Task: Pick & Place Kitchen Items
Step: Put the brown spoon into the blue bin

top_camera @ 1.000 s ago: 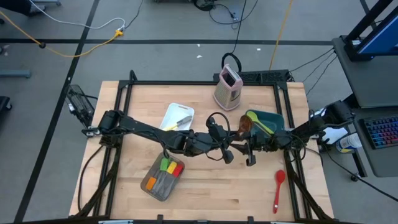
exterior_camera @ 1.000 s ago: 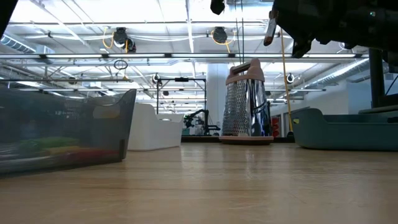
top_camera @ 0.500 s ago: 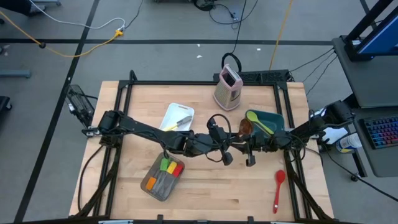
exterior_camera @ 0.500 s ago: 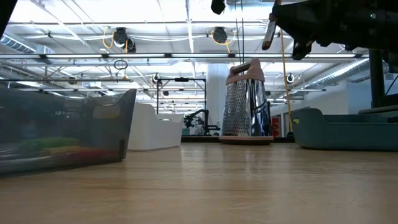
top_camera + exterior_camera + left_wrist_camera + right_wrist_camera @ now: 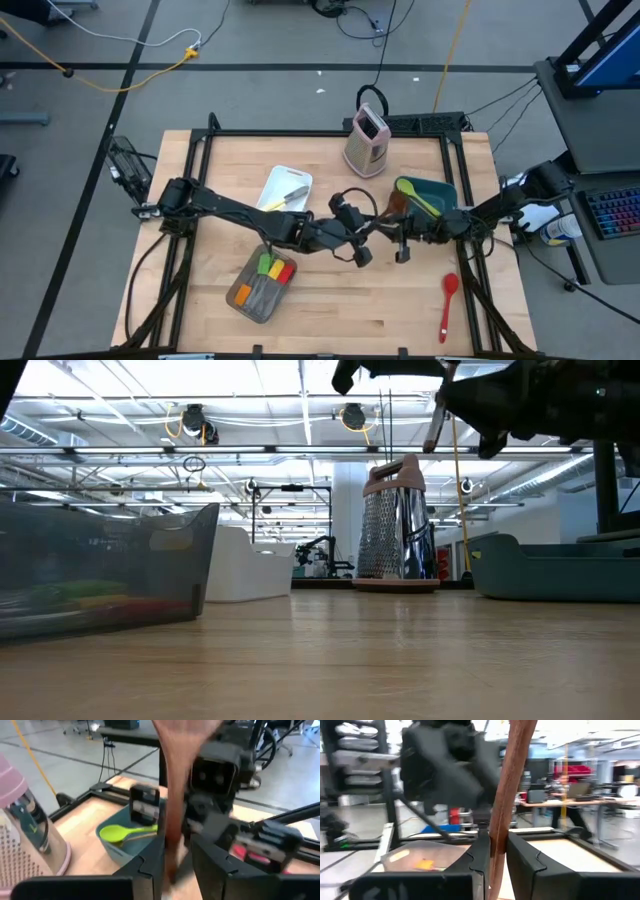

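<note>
Brown wooden spoon (image 5: 512, 785) stands pinched between the right gripper (image 5: 492, 851) fingers at mid-table, as that arm's wrist view shows close up. From the left wrist view, the left gripper (image 5: 172, 865) fingers stand spread either side of the handle (the overhead view shows only the two grippers meeting beside the teal bin (image 5: 437, 195)).

The brown wooden spoon (image 5: 512, 785) looked smooth, matt wood. The table (image 5: 330, 315) was pale wood. The box grater (image 5: 398, 530) showed shiny perforated steel. The teal bin (image 5: 555, 570) looked matt plastic.
</note>
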You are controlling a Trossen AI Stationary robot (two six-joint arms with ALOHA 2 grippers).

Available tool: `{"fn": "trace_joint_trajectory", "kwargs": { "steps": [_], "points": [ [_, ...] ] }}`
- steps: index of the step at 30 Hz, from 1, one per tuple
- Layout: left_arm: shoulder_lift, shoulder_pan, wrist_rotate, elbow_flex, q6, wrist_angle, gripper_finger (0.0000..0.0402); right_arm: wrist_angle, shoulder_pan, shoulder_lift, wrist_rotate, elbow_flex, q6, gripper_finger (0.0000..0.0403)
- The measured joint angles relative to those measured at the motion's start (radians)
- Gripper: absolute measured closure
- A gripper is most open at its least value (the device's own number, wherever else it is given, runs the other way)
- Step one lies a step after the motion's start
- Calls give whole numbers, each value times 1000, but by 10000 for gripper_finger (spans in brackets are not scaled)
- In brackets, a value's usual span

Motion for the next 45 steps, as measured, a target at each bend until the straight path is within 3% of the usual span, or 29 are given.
{"fn": "trace_joint_trajectory", "kwargs": {
  "steps": [5, 15, 24, 31, 39, 45],
  "points": [
    [0, -4, -11, 0, -49, -68, 305, -80, 0, -117, 39, -44, -4, 369],
    [0, -2, -19, 0, -77, -90, 305, -661, 3, -451, 229, -50, 52, 368],
    [0, -1, -19, 0, -77, -98, 305, -970, 32, -662, 251, -50, 208, 368],
    [0, -1, -19, 0, -86, -109, 305, -939, 41, -721, 251, -55, 170, 367],
    [0, -1, -19, 0, -89, -108, 305, -589, 41, -720, 252, -176, 72, 370],
    [0, -1, -19, 0, -91, -111, 305, -590, 41, -731, 251, -182, 72, 364]
  ]
}}
